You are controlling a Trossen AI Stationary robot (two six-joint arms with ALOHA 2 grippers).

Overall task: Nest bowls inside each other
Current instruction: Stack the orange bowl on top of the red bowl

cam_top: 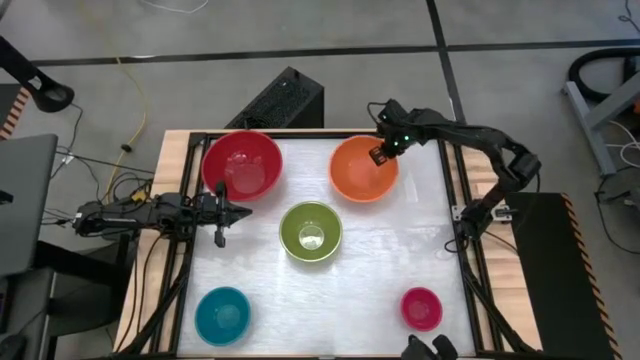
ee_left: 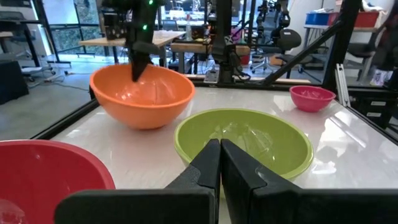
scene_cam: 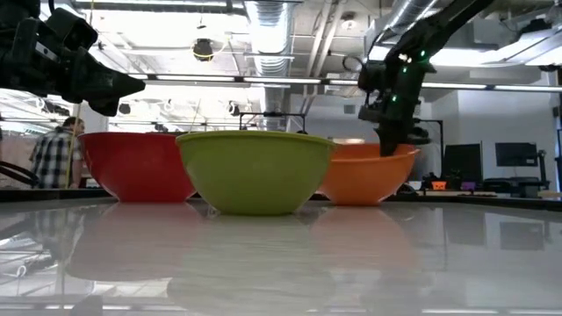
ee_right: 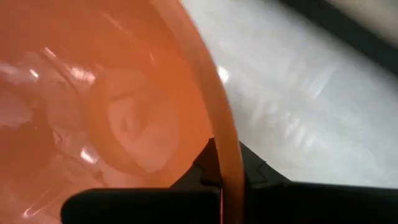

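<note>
Five bowls stand on their bases on the white table [cam_top: 400,250]: red [cam_top: 242,165] far left, orange [cam_top: 360,178] far right, lime green [cam_top: 311,231] in the middle, teal [cam_top: 222,315] near left, pink [cam_top: 421,308] near right. My right gripper [cam_top: 381,154] is shut on the orange bowl [ee_right: 93,93] at its far right rim. My left gripper [cam_top: 243,212] hovers shut at the table's left edge, between the red and green bowls, touching nothing; its closed fingers [ee_left: 219,168] point level toward the green bowl [ee_left: 249,140]. My right gripper pinches the orange bowl's rim [ee_right: 219,127] at its far right side, one finger inside the bowl and one outside. The fingers come from above, slanting steeply down, across the rim. The bowl [scene_cam: 364,175] sits upright with its base on the table.
Black frame rails [cam_top: 460,200] run along the table's edges. A black box [cam_top: 285,100] sits on the floor beyond the far edge. Free table lies between the green, teal and pink bowls. A person [scene_cam: 53,154] stands in the room behind.
</note>
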